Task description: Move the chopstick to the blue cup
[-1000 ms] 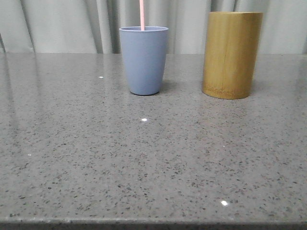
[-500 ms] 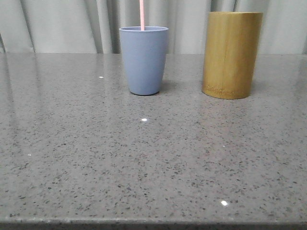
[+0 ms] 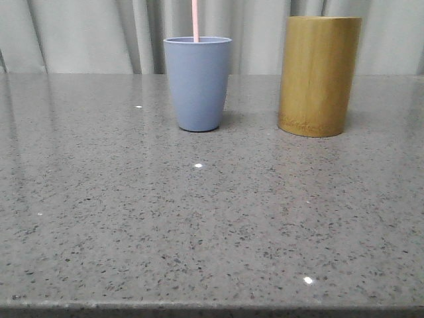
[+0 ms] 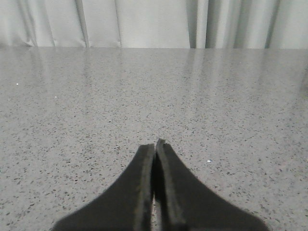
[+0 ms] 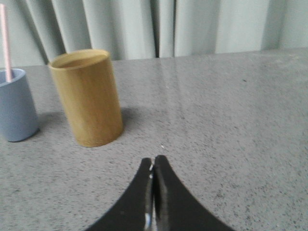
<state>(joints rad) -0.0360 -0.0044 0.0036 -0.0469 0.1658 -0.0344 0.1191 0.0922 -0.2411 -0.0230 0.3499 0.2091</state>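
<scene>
The blue cup [image 3: 198, 83] stands upright at the back middle of the table. A pale pink chopstick [image 3: 195, 20] stands in it and runs out of the top of the front view. The cup [image 5: 16, 103] and the chopstick [image 5: 5, 41] also show in the right wrist view. My left gripper [image 4: 155, 144] is shut and empty, low over bare table. My right gripper [image 5: 153, 161] is shut and empty, on the near side of the bamboo holder. Neither gripper shows in the front view.
A taller yellow-brown bamboo cylinder holder [image 3: 319, 75] stands right of the blue cup; it also shows in the right wrist view [image 5: 86, 96]. The speckled grey stone table [image 3: 199, 218] reaches back to pale curtains [image 3: 86, 33].
</scene>
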